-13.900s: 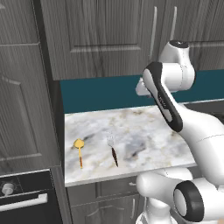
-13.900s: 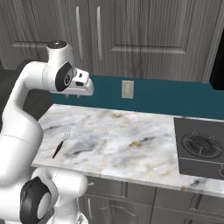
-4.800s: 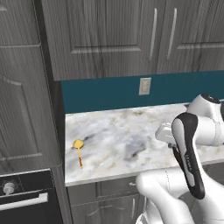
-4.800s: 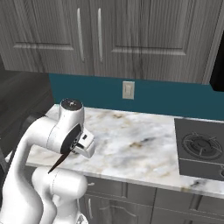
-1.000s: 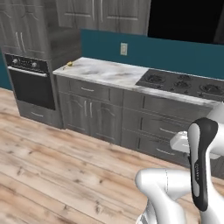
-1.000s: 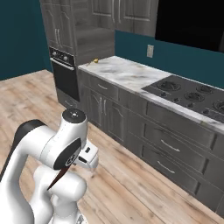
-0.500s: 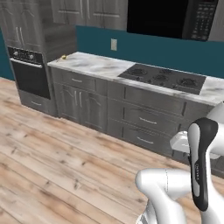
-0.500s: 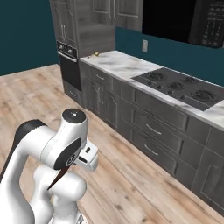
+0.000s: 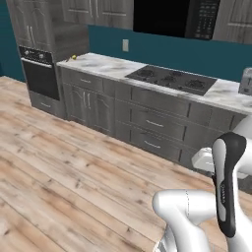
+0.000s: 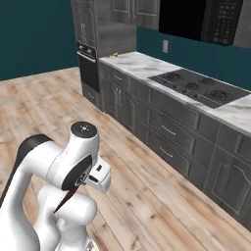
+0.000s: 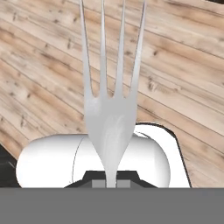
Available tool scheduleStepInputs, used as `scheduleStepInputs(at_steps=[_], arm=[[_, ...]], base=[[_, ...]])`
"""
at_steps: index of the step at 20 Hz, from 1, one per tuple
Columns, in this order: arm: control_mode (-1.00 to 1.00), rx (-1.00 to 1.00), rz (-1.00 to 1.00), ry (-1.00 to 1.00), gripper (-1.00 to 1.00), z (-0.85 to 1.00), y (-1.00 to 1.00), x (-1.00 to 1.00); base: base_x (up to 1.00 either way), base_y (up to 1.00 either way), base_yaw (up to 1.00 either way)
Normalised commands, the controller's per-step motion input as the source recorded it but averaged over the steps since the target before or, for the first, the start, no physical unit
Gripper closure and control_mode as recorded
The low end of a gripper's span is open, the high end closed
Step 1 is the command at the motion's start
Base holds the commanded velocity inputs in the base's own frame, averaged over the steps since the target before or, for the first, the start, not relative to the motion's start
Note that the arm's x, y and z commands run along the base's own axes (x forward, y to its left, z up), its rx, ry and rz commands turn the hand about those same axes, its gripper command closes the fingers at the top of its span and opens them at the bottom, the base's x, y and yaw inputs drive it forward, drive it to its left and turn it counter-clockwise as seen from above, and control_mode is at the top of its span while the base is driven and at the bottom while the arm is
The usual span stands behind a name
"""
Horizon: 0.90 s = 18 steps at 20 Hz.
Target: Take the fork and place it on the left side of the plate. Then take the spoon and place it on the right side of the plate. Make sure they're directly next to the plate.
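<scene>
Carrying the fork clenched in the gripper, tines toward 12 o'clock in the hand view, the robot has done only 1 pick-up: both placings remain, with the spoon on the counter at 10 o'clock.

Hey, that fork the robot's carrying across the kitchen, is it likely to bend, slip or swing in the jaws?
The fork looks stiff: its four tines run straight and even in the hand view. It is slim, so probably light. The jaws are shut on its narrow neck, with the dark handle hanging below in the right base view, so it may pivot a little if jolted.
</scene>
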Motion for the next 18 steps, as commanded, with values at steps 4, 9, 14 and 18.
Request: scheduleStepInputs(at_steps=[4, 9, 14, 18], arm=[[1.00, 0.00, 0.00, 0.00, 1.00, 0.00, 0.00, 0.00], [1.00, 0.00, 0.00, 0.00, 1.00, 0.00, 0.00, 0.00], [1.00, 0.00, 0.00, 0.00, 1.00, 0.00, 0.00, 0.00], [1.00, 0.00, 0.00, 0.00, 1.00, 0.00, 0.00, 0.00]], base=[[-0.92, -0.02, 0.15], [-0.91, 0.00, 0.08], [-0.96, 0.00, 0.04], [-1.00, 0.00, 0.02]])
